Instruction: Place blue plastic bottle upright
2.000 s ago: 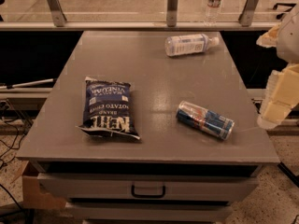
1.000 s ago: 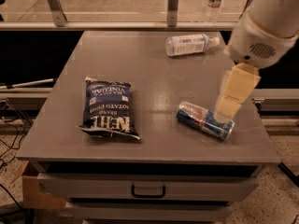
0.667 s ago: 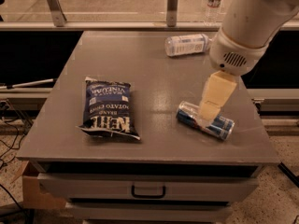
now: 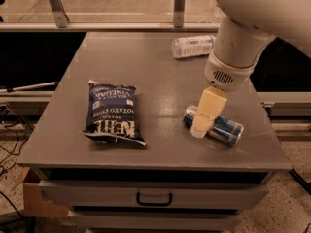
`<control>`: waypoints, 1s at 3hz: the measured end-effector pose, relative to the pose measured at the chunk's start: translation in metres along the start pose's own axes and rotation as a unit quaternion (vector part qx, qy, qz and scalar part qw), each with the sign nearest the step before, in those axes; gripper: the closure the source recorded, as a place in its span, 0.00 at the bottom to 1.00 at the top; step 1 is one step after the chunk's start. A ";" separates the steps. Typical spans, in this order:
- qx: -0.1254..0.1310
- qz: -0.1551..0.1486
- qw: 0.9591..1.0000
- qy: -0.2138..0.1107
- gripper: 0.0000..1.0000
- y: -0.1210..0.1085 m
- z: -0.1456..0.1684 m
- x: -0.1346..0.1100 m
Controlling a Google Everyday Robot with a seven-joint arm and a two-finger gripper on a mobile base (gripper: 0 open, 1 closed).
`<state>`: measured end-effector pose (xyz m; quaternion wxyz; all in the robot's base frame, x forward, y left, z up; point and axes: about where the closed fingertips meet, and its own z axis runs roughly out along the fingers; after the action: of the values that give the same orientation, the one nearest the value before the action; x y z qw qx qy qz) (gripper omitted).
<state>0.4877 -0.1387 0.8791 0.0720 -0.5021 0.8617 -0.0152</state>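
The blue-and-silver drink can [image 4: 224, 129] lies on its side at the front right of the grey table [image 4: 150, 76], its silver end toward the left. My gripper [image 4: 202, 125] hangs from the white arm [image 4: 238, 47] directly over the can's left end, its cream-coloured fingers [image 4: 209, 108] pointing down and still above the can.
A dark blue potato chip bag [image 4: 112, 111] lies flat at the front left. A clear plastic bottle [image 4: 193, 46] with a pale label lies on its side at the back right. A drawer with a handle [image 4: 154, 198] is below the table front. A railing runs behind the table.
The arm has swung in from the right edge and moved left and down, bringing the gripper over the can's left end. The can, bag and bottle have not moved.
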 end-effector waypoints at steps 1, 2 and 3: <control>-0.001 0.027 1.000 0.010 0.00 -0.003 0.014 0.001; -0.010 0.041 0.999 0.015 0.00 0.001 0.027 -0.002; -0.019 0.043 0.999 0.016 0.00 0.006 0.035 -0.004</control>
<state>0.4899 -0.1304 0.8447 0.0494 -0.4659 0.8834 -0.0032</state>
